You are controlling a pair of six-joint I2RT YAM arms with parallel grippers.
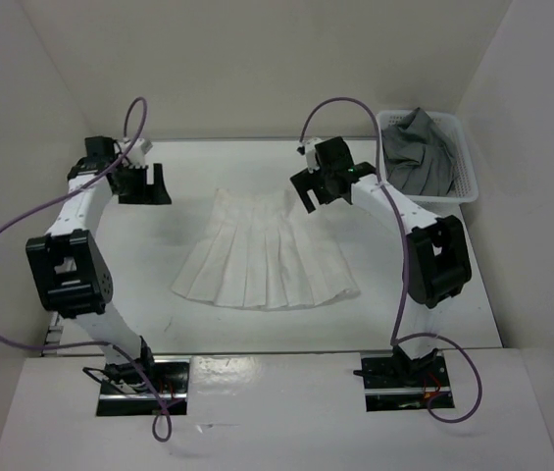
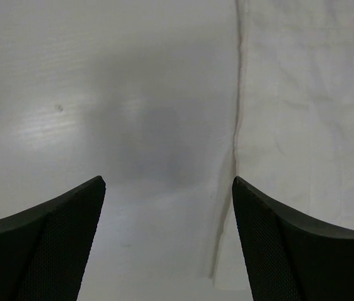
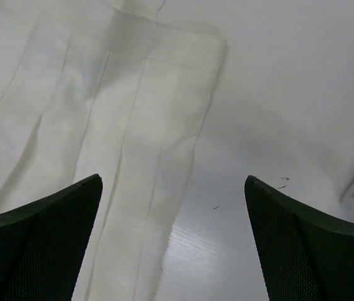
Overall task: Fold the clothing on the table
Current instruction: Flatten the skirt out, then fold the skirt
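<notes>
Spread and empty, the left gripper (image 2: 167,182) and right gripper (image 3: 173,179) flank the skirt (image 1: 267,260) toward the table's (image 1: 433,294) far edge; an uneven pinch could bunch its thin fabric.

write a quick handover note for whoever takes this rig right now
Left gripper: jaws open, empty, over bare table just left of the skirt.
Right gripper: jaws open, empty, by the right corner of the skirt's waistband.
The skirt lies flat and spread out mid-table, with its waistband at the far side. A grey garment sits in the basket at far right.
Done: no fold yet.
Left to do: grasp the skirt and fold it.
</notes>
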